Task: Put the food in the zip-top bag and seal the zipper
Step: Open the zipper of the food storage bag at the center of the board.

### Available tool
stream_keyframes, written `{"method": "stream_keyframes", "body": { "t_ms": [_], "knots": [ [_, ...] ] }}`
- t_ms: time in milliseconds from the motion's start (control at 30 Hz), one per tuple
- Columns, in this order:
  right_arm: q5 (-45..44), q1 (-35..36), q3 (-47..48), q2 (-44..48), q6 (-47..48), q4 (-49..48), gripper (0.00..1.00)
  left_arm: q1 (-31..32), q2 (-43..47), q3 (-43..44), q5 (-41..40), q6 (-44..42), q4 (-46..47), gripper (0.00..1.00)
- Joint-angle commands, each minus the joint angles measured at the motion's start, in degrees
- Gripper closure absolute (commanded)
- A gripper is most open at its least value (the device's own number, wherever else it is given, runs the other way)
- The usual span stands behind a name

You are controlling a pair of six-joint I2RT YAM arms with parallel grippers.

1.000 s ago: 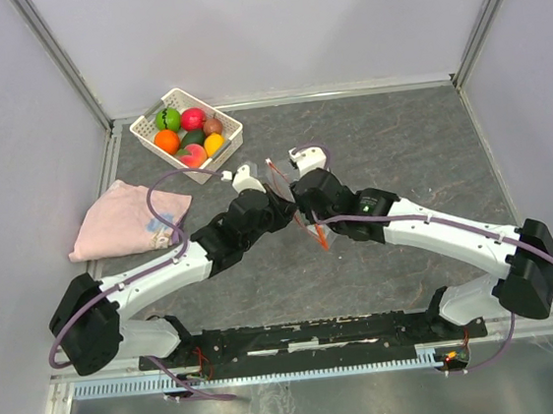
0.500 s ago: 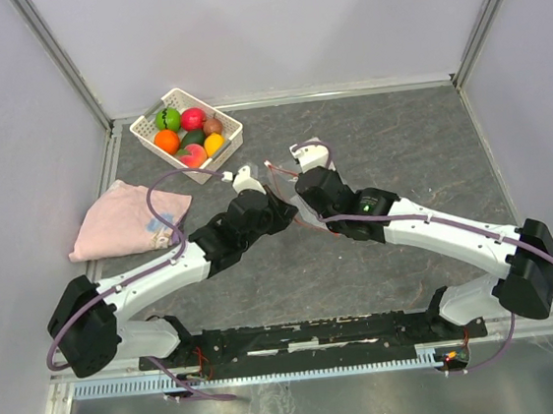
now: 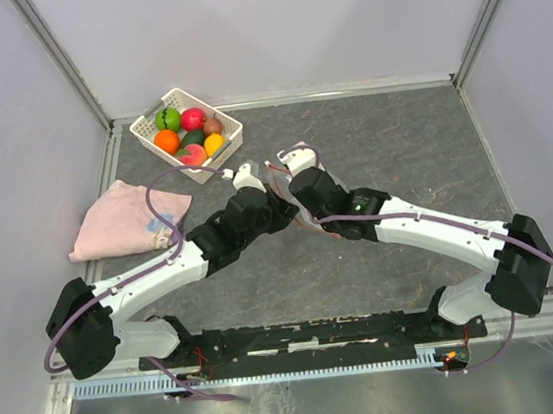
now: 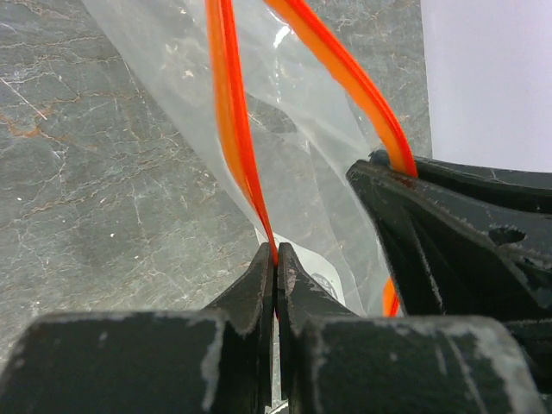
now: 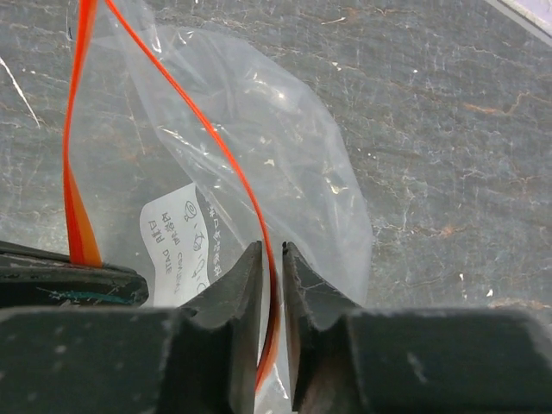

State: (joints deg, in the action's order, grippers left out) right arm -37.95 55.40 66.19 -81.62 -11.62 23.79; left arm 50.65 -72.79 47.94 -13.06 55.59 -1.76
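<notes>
The left jaws are clenched on the thin orange-red zipper strip (image 4: 226,103), pinching one lip flat between their very tips. The right jaws straddle the other lip, with a narrow slot showing beside the strip; I cannot tell whether they actually bite it. Both lips belong to the clear, floppy zip-top plastic bag (image 5: 293,147). In the top view it sits at the centre of the frame, between the two wrists and largely hidden by them, over the dark grey stone-patterned desk (image 3: 399,145).

The likely failure is the mouth collapsing. The film looks slick and the left hold is only at the tips, so a pull from either arm could slide a lip free. An uneven pull could also twist the strip.

All the small round toy fruits and vegetables (image 3: 190,137) lie in the white perforated plastic basket (image 3: 212,109) at the upper left, well apart from the bag. A crumpled pink cloth (image 3: 124,218) lies at the left. With both arms on the mouth, neither seems free to fetch food.

The strip is the bag's long axis here. In both wrist views its two lips run from the jaws toward the top of the frame. In the right wrist view they meet at the upper left, leaving a wide open gap between them. The mouth faces the jaws, and the body, with its white printed label (image 5: 177,237), bulges away toward the desk.
</notes>
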Motion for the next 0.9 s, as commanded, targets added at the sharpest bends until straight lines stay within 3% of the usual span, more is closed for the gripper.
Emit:
{"method": "stream_keyframes", "body": {
  "t_ms": [0,100,200,467,867],
  "knots": [
    [-3.2,0.1,2.7,1.2,2.3,-1.9,0.84,0.3,2.4,2.6,-0.2,-2.9,-0.8,0.97],
    [-5.6,0.0,2.5,3.0,3.8,-2.8,0.94,0.3,2.5,2.4,-0.7,-3.3,-2.1,0.97],
    [-8.2,-0.1,2.4,4.8,5.7,-3.9,0.97,0.3,2.4,2.2,-1.1,-3.6,-3.6,0.97],
    [-15.4,-0.8,0.8,8.9,10.2,-5.4,0.98,0.3,2.0,1.8,-1.8,-4.8,-7.8,0.97],
    [-12.1,-4.6,-1.5,12.3,7.9,-2.3,0.99,0.3,0.9,5.6,0.6,-8.8,-7.5,0.97]
  ]
}}
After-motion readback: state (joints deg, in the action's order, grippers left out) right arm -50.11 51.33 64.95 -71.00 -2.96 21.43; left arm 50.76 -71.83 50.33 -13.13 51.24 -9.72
